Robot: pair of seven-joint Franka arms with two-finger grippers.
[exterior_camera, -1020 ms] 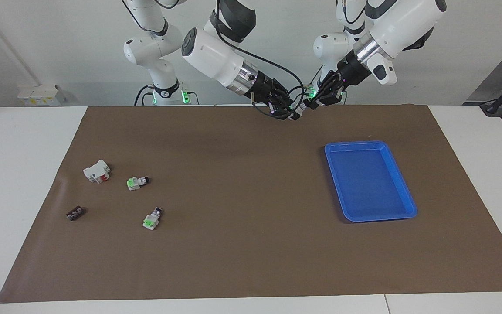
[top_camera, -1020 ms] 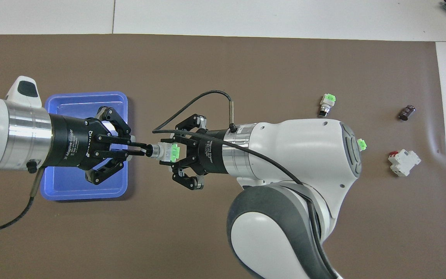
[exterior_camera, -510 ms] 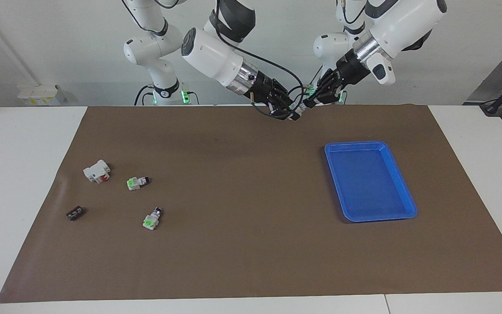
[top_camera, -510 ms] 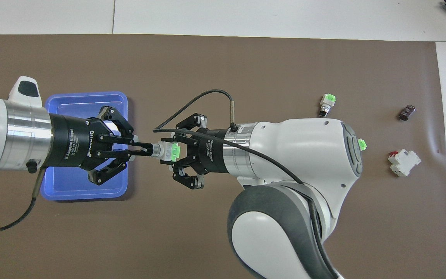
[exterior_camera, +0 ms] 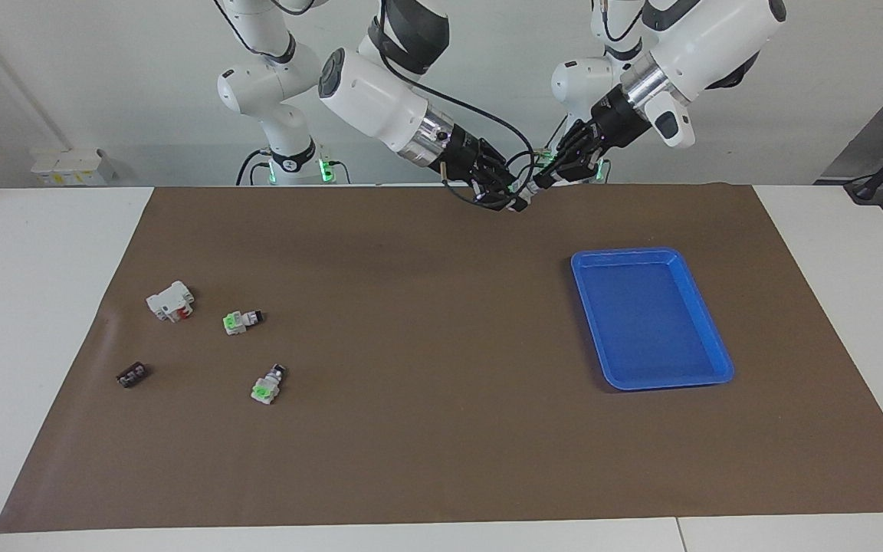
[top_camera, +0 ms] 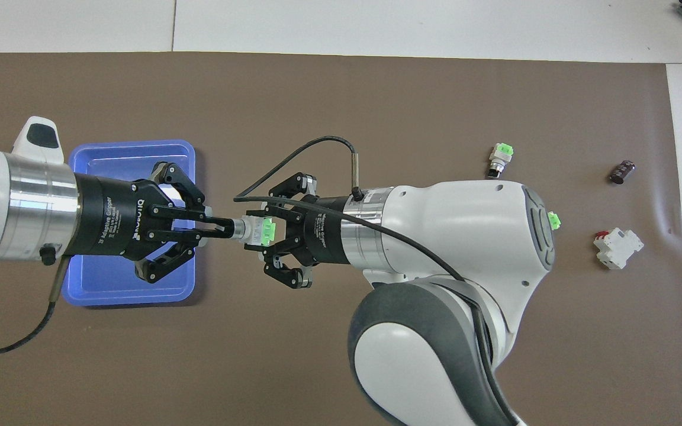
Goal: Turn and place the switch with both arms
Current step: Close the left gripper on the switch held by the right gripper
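A switch (top_camera: pixel 256 231) with a green face is held in the air between the two grippers, over the brown mat (exterior_camera: pixel 426 429) at the robots' edge of it. The right gripper (top_camera: pixel 270 232) is closed on the switch's white body, its outer links splayed to the sides. The left gripper (top_camera: pixel 225 226) is slightly open, its fingertips around the knob end of the same switch, over the mat just beside the blue tray (exterior_camera: pixel 717 360).

Toward the right arm's end of the table, two more green-faced switches (exterior_camera: pixel 241 320) (exterior_camera: pixel 267 386) are seen lying on the mat, well apart from the tray. Near them a white block with a red part (exterior_camera: pixel 171 300) and a small black piece (exterior_camera: pixel 132 376) are also laid.
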